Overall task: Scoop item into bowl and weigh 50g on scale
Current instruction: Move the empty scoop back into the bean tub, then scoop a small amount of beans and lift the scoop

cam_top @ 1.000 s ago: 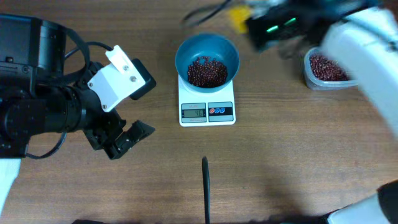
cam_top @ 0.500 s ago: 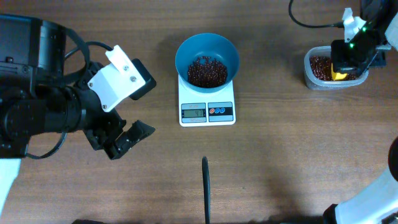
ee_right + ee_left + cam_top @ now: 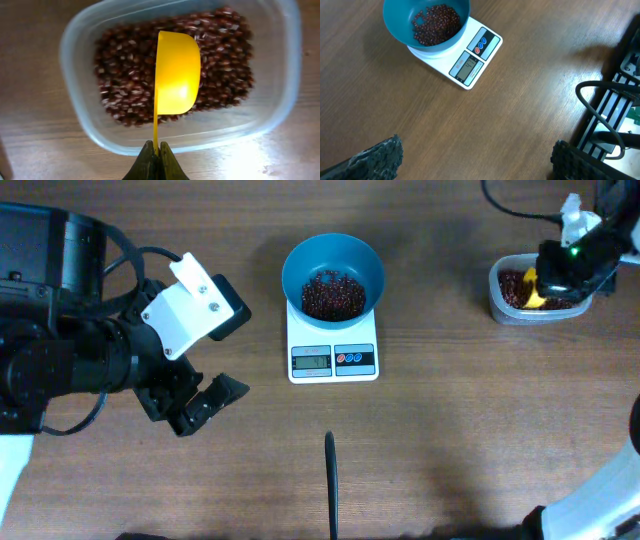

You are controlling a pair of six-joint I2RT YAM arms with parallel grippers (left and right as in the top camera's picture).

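The teal-blue bowl (image 3: pixel 333 277) holds a heap of red-brown beans (image 3: pixel 333 294) and stands on the white scale (image 3: pixel 333 350); both also show in the left wrist view, the bowl (image 3: pixel 426 25) and the scale (image 3: pixel 470 60). More beans (image 3: pixel 125 85) fill a clear plastic tub (image 3: pixel 530 292) at the far right. My right gripper (image 3: pixel 156 155) is shut on the thin handle of a yellow scoop (image 3: pixel 176 72), whose empty cup hangs over the tub's beans. My left gripper (image 3: pixel 205 402) is open and empty, left of the scale.
A thin black cable loop sticks up at the edge of the wooden table in front of the scale. A black cable and frame (image 3: pixel 610 115) sit at the right edge of the left wrist view.
My right arm has swung from behind the bowl over to the tub at the right, carrying the yellow scoop. The left arm, bowl and scale have not moved.
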